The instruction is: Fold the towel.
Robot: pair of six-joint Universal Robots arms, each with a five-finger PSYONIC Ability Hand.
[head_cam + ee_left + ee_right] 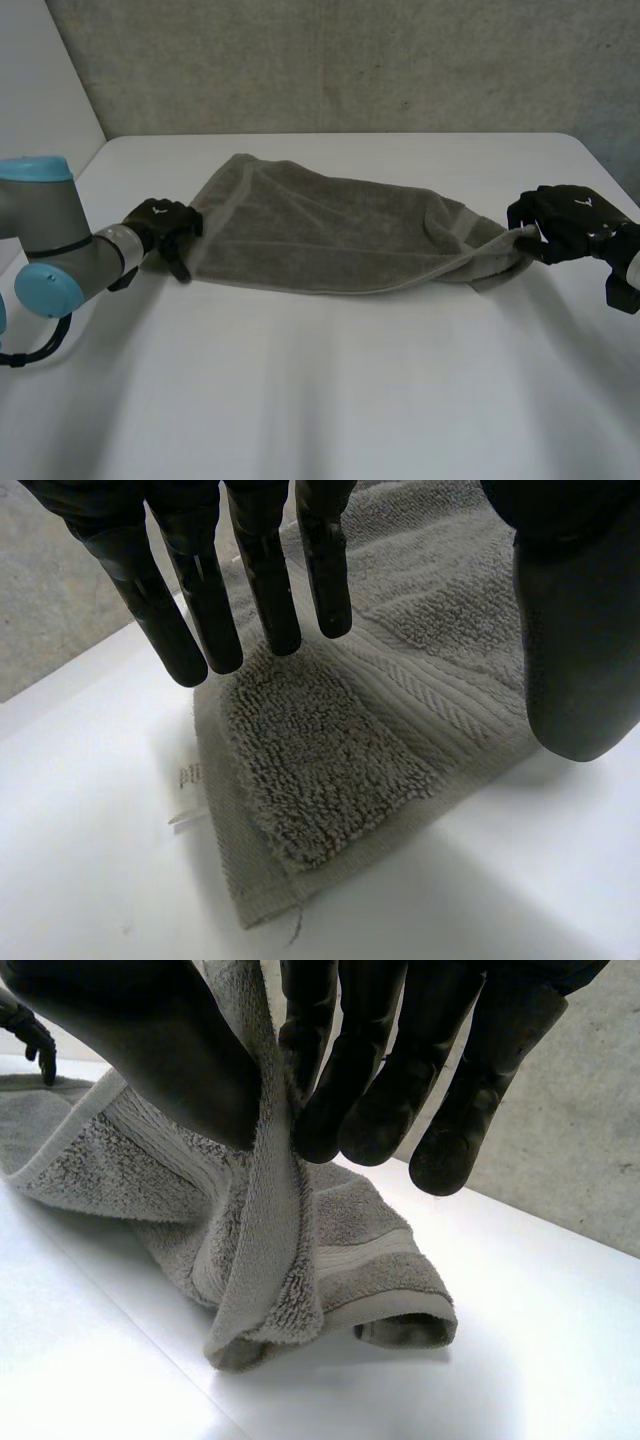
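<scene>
Just one towel (320, 235); left hand (160, 228); right hand (560, 222) pinching.

a white table (320, 400) with rounded far corners stands against a rough grey concrete wall (350, 60); a paler, smooth wall (40, 70) meets it at the left.

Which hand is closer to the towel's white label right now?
Left. The left hand is open over the corner of the towel that carries the white label, near its fingertips. The right hand pinches the towel's opposite end.
</scene>
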